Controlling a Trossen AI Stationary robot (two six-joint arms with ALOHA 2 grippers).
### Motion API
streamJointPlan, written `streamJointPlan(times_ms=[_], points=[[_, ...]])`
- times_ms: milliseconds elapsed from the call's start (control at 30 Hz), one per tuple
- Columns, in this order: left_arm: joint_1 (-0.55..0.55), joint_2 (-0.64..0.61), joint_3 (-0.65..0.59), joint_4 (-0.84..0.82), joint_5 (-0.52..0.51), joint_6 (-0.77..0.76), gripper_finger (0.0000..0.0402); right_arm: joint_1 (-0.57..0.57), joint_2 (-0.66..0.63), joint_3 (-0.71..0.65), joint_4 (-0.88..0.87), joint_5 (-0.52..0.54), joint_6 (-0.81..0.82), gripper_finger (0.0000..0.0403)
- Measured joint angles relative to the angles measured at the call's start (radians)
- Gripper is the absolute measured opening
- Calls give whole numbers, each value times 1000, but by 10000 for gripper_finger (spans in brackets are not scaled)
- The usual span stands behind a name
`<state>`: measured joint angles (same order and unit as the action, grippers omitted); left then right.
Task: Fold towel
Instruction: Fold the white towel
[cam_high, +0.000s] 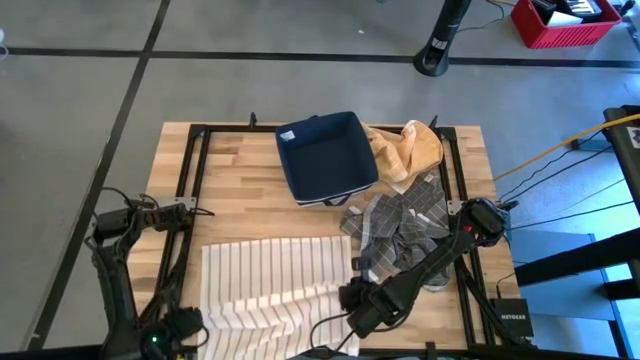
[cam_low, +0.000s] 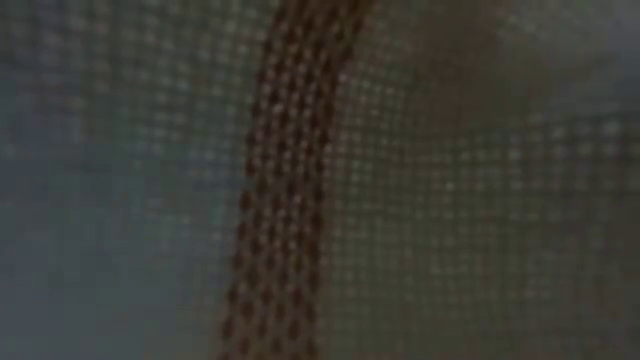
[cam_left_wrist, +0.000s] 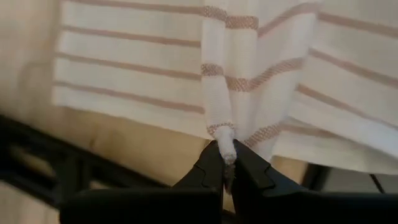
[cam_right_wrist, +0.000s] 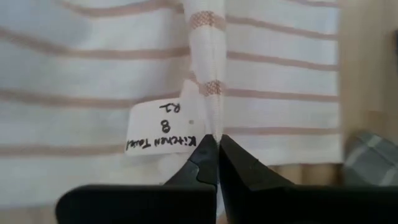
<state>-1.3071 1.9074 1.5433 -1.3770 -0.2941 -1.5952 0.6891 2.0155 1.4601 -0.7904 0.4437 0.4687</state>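
At the table's near edge, the striped towel (cam_high: 275, 285) lies partly lifted. The left gripper (cam_left_wrist: 226, 163) and right gripper (cam_right_wrist: 216, 144), 2 claws, each pinch its hem closed.

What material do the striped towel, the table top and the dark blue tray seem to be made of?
Striped towel: woven cloth, probably cotton; it is matte, it puckers where each tool pinches it, and the stripes show a coarse weave.
Table top: light wood, with visible plank seams and grain and a smooth finish.
Dark blue tray: unclear, perhaps fabric or soft plastic; its walls look matte and slightly slack.
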Motion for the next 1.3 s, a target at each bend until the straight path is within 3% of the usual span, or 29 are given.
streamJointPlan(times_ms=[167, 400, 700, 900, 1300], points=[[-2, 6, 0, 61, -1, 36, 2, 4, 0, 0, 13, -104, -44, 5], [17, 6, 0, 57, -1, 53, 2, 3, 3, 0, 12, -218, 37, 12], [47, 6, 0, 46, 0, 86, 2, -45, 2, 50, -126, -305, 50, 126], [46, 6, 0, 49, 0, 70, 2, -55, 2, 66, -98, -305, 2, 166], [46, 6, 0, 50, -3, 58, 2, -55, 2, 66, -127, -276, -32, 159]])
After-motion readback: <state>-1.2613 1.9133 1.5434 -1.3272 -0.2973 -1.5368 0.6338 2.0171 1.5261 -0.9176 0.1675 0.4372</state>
